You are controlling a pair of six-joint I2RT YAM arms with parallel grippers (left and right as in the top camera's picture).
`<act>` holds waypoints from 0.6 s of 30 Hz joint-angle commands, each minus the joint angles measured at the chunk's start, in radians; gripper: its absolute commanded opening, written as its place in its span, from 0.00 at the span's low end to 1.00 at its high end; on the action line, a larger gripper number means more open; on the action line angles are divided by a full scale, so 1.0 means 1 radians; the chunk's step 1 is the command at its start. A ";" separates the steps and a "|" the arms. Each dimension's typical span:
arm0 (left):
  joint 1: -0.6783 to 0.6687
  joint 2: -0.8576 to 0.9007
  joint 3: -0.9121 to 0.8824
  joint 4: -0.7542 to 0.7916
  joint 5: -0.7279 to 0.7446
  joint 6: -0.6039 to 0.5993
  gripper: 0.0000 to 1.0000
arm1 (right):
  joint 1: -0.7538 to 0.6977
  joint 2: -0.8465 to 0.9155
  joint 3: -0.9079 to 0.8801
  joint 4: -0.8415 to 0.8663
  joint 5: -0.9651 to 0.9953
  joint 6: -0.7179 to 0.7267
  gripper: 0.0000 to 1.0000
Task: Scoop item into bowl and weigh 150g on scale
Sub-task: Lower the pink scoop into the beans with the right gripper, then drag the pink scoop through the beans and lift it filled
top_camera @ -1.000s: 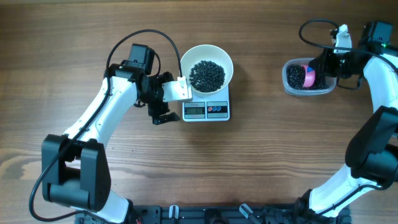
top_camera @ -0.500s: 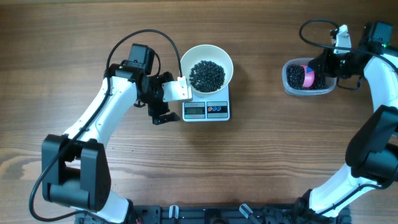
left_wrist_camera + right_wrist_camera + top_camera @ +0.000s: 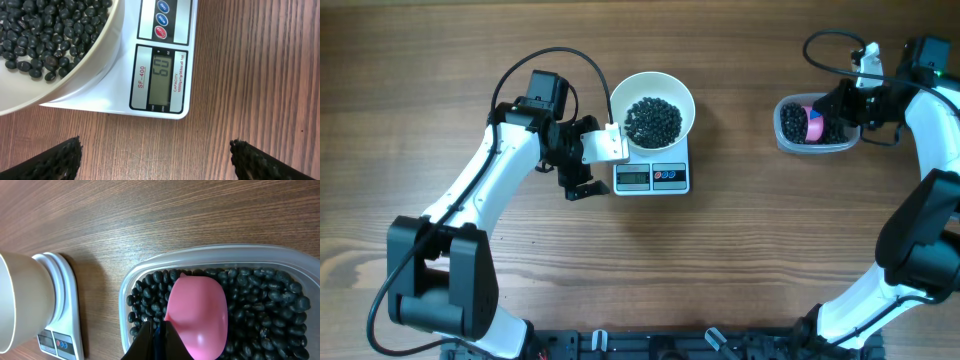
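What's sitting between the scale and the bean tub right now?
Nothing: the overhead view shows only bare wooden table between the scale and the tub. The right wrist view shows that too.

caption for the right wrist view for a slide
Right pincer holds pink scoop in tub of beans, scale at left

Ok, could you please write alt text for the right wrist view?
The right gripper, shut, holds a pink scoop in a clear plastic tub of black beans. At the left edge, the white bowl stands on the scale.
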 commanded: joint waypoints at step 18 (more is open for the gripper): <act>0.000 -0.007 -0.007 0.000 0.023 -0.009 1.00 | 0.020 0.043 -0.042 0.008 0.000 0.323 0.04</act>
